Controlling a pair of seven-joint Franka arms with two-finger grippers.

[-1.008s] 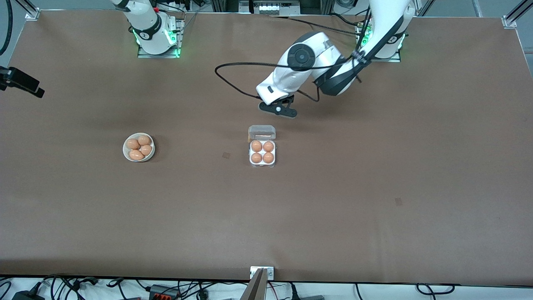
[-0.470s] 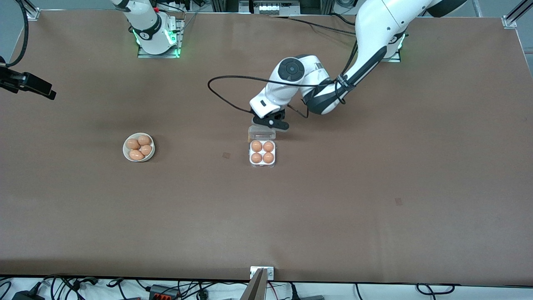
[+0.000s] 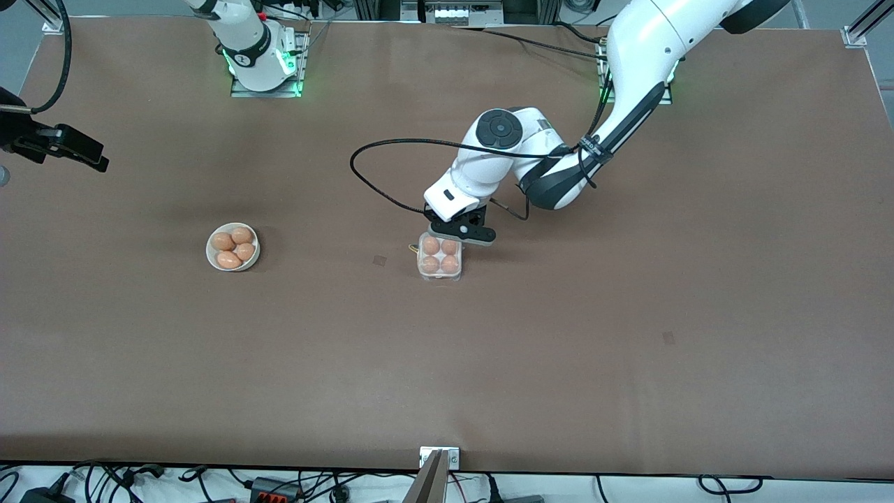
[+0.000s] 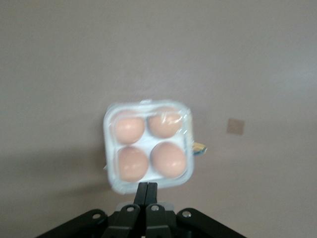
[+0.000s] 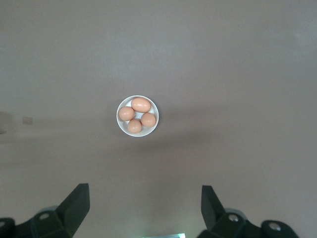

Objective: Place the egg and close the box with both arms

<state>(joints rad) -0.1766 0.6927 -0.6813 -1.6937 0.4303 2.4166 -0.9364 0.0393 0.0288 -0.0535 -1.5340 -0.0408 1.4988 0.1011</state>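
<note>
Nearest the front camera, cables (image 3: 279, 482) trail along the table's (image 3: 447, 377) edge. The table is covered in plain brown matting, bare but for two small dark patches (image 3: 668, 338).

Mid-table sits the egg carton (image 3: 440, 260), all four cells filled with brown eggs (image 4: 148, 146). Its clear lid (image 4: 168, 115) appears folded down over them, so placing looks finished and the closing step is in hand.

The left tool (image 3: 462, 232) is over the carton's twelve o'clock edge. In the left wrist view its fingers (image 4: 147, 191) are clenched together on nothing, at the carton's rim. The next move likely calls for firm downward pressure to latch the lid, probably with the other arm staying clear.

At nine o'clock from the carton, well apart, a white bowl (image 3: 210, 260) holds four more eggs.

The right tool (image 3: 66, 145) hangs high at about ten o'clock from the bowl, waiting, its fingers spread wide and released (image 5: 143, 198).

At twelve o'clock stand the arm bases (image 3: 265, 70) with green lights, then aluminium framing.
</note>
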